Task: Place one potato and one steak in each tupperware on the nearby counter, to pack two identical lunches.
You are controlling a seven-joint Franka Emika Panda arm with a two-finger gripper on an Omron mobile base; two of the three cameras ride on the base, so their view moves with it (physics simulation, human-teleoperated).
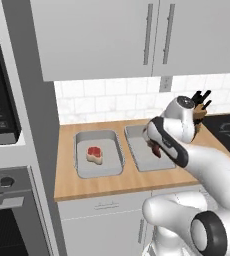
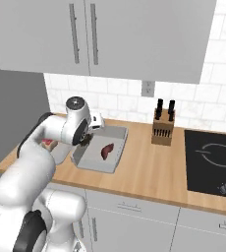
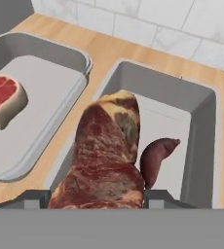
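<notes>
Marbled steak (image 3: 106,160) sits clamped in the hand (image 3: 97,197), hanging above the right tupperware (image 3: 201,126) beside its potato (image 3: 155,158), ready for release.

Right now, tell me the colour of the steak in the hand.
Marbled dark red with a yellowish fat edge, the steak; clearest in the hand view.

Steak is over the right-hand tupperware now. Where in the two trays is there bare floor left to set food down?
Right tupperware: bare floor along its far wall and right wall, beyond the reddish-brown potato; the near part is crowded by the held steak. Left tupperware: bare floor right of its small steak and towards its far rim.
</notes>
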